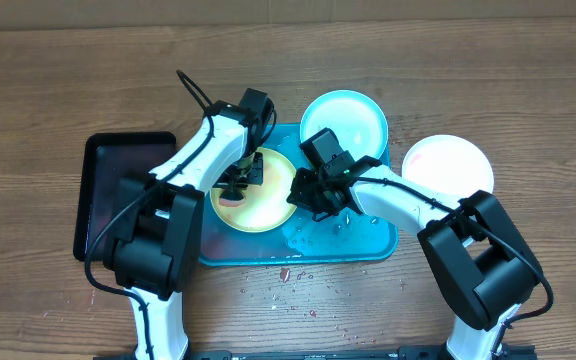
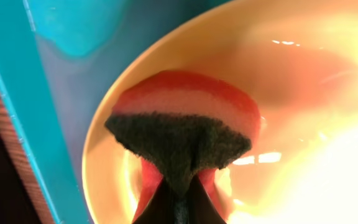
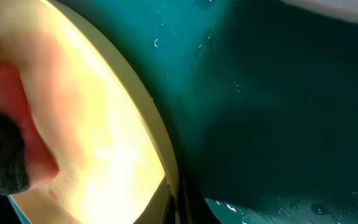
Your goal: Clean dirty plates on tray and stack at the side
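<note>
Close to the robot, little red bits (image 1: 286, 273) lie on the wood table (image 1: 488, 60), just in front of the tray (image 1: 368, 245). The tray is blue-green and sits in the middle of the table, and its near part is wet with small drops. On the left half of the tray lies the yellow plate (image 1: 263, 212), flat, with a white middle that looks a bit pink. The left claw (image 1: 240, 180) hangs over this plate. It is squeezed tight on a sponge (image 2: 185, 124), with only a thin gap where the sponge is pinched. The sponge is red and pink with a dark rough side, and in the left wrist view it bulges out above the fingers and presses on the inside of the yellow plate, near the rim. The right claw (image 1: 306, 195) is at the right edge of the same plate. In the right wrist view its two dark fingers are closed on the thin yellow rim, with the wet tray floor just beside them. I cannot tell if the plate is lifted a little or flat on that side. Farther back, the blue plate (image 1: 353, 120) lies across the far rim of the tray, part on the tray and part over the table. The pink plate (image 1: 448, 165) is on the table, off the tray, near its far right corner. A black tray (image 1: 108, 180) sits on the table just beside the left side of the tray.
</note>
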